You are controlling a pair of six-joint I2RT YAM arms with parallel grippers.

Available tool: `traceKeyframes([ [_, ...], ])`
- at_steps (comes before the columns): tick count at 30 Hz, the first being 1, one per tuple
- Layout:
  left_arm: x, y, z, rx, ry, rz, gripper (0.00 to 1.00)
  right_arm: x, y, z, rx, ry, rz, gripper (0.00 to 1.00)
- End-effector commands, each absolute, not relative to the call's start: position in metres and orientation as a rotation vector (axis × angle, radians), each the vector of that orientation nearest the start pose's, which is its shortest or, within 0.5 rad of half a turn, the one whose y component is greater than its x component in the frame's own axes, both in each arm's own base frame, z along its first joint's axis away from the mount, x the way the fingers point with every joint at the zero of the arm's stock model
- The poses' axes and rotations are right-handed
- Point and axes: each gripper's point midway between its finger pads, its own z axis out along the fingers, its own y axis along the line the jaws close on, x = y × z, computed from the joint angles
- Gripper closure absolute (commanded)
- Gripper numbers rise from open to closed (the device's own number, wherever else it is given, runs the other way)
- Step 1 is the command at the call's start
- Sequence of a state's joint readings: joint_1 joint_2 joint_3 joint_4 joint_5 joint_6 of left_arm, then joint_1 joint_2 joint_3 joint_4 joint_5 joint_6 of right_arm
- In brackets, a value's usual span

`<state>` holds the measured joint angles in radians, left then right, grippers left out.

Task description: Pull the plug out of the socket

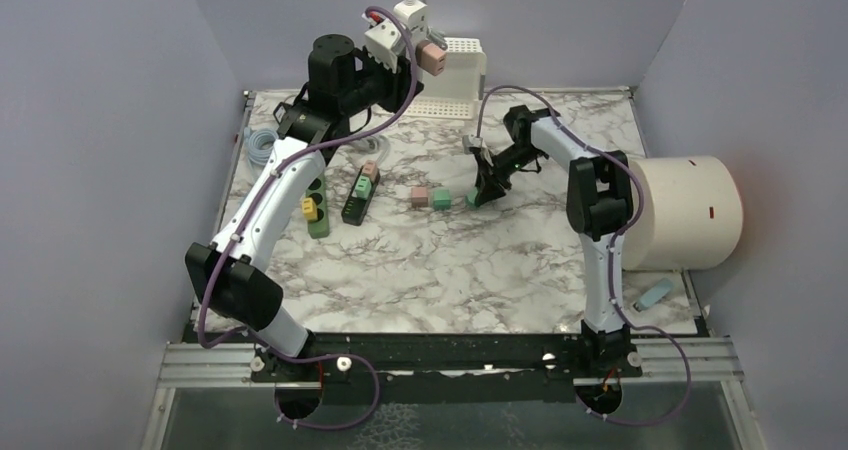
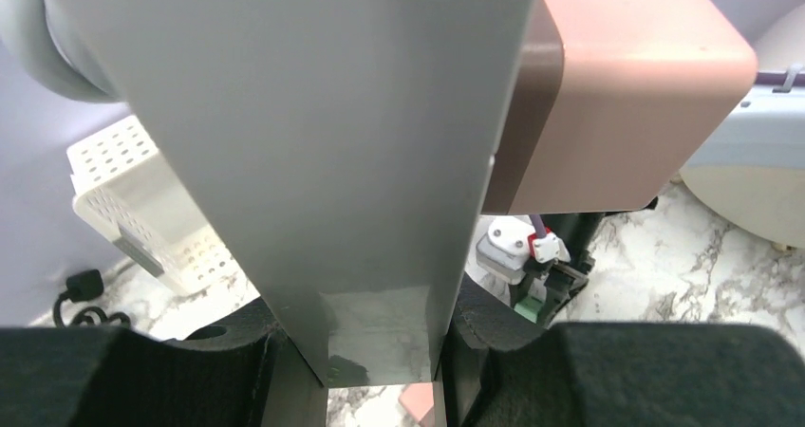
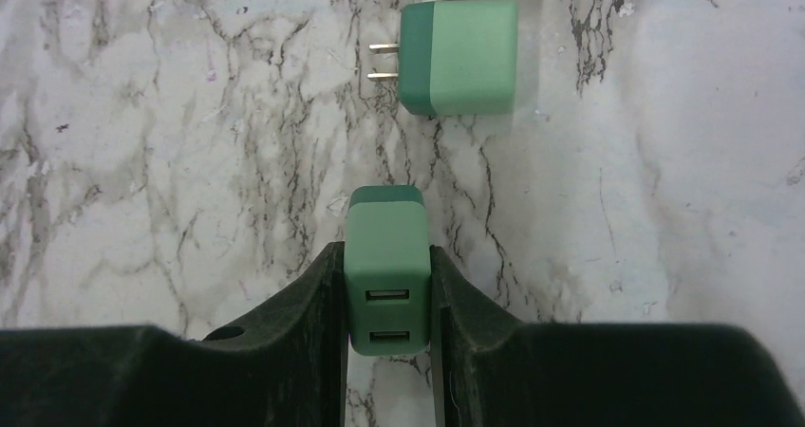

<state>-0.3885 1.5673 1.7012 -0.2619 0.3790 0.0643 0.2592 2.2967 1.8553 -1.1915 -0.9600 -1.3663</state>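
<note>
My left gripper (image 1: 403, 50) is raised high at the back and shut on a white socket block (image 1: 411, 14). In the left wrist view the block (image 2: 313, 142) fills the gap between the jaws of my left gripper (image 2: 384, 351). A pink plug (image 1: 432, 58) sits plugged into its side (image 2: 622, 95). My right gripper (image 1: 487, 188) is low over the table and shut on a green USB plug (image 3: 386, 275), held between its fingers (image 3: 386, 289). Its prong end points away and touches or nearly touches the table.
A loose green plug (image 3: 458, 57) and a pink plug (image 1: 419, 197) lie on the marble table (image 1: 450, 270). A black power strip (image 1: 360, 192) and a green one (image 1: 317, 208) lie at the left. A white basket (image 1: 455, 75) stands at the back, a white cylinder (image 1: 685, 213) at the right.
</note>
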Motion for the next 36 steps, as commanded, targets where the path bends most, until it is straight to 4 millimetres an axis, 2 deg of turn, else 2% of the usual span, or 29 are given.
traceKeyframes([
  [1, 0.418, -0.243, 0.44, 0.671, 1.435, -0.581, 1.0, 0.384, 0.228, 0.034, -1.829, 1.75, 1.033, 0.84],
  [5, 0.419, -0.243, 0.438, 0.678, 1.44, -0.584, 1.0, 0.386, 0.233, 0.021, -1.834, 1.756, 1.023, 0.72],
  [6, 0.419, -0.243, 0.438, 0.679, 1.44, -0.584, 1.0, 0.386, 0.234, 0.02, -1.842, 1.75, 1.02, 0.52],
  [7, 0.419, -0.243, 0.439, 0.679, 1.44, -0.584, 1.0, 0.387, 0.236, 0.02, -1.848, 1.739, 1.014, 0.07],
  [8, 0.418, -0.243, 0.439, 0.68, 1.442, -0.585, 1.0, 0.39, 0.237, 0.022, -1.847, 1.725, 1.001, 0.01],
  [13, 0.42, -0.243, 0.435, 0.677, 1.45, -0.593, 1.0, 0.411, 0.245, 0.05, -1.787, 1.622, 0.845, 0.0],
  [17, 0.418, -0.242, 0.432, 0.675, 1.454, -0.594, 1.0, 0.432, 0.249, 0.098, -1.629, 1.491, 0.629, 0.01],
  [20, 0.417, -0.241, 0.43, 0.674, 1.461, -0.589, 1.0, 0.444, 0.25, 0.149, -1.412, 1.43, 0.519, 0.01],
  [23, 0.416, -0.239, 0.426, 0.671, 1.466, -0.581, 1.0, 0.441, 0.242, 0.181, -1.066, 1.612, 0.586, 0.01],
  [24, 0.415, -0.238, 0.426, 0.668, 1.465, -0.579, 1.0, 0.443, 0.236, 0.184, -0.917, 1.717, 0.61, 0.01],
  [26, 0.416, -0.237, 0.423, 0.66, 1.475, -0.58, 1.0, 0.441, 0.224, 0.176, -0.583, 1.993, 0.676, 0.01],
  [27, 0.415, -0.236, 0.422, 0.657, 1.48, -0.58, 1.0, 0.43, 0.23, 0.169, -0.514, 2.099, 0.775, 0.01],
  [29, 0.414, -0.236, 0.419, 0.651, 1.482, -0.585, 1.0, 0.393, 0.259, 0.166, -0.535, 2.181, 1.129, 0.01],
  [30, 0.414, -0.236, 0.417, 0.647, 1.483, -0.585, 1.0, 0.384, 0.268, 0.166, -0.434, 2.215, 1.27, 0.01],
  [32, 0.414, -0.235, 0.415, 0.639, 1.493, -0.586, 1.0, 0.367, 0.269, 0.146, -0.061, 2.311, 1.419, 0.01],
  [34, 0.412, -0.233, 0.414, 0.638, 1.5, -0.582, 1.0, 0.363, 0.254, 0.138, 0.234, 2.274, 1.366, 0.01],
  [35, 0.411, -0.232, 0.413, 0.636, 1.499, -0.578, 1.0, 0.365, 0.242, 0.135, 0.354, 2.257, 1.261, 0.0],
  [36, 0.409, -0.231, 0.413, 0.635, 1.497, -0.571, 1.0, 0.366, 0.233, 0.139, 0.4, 2.233, 1.124, 0.0],
])
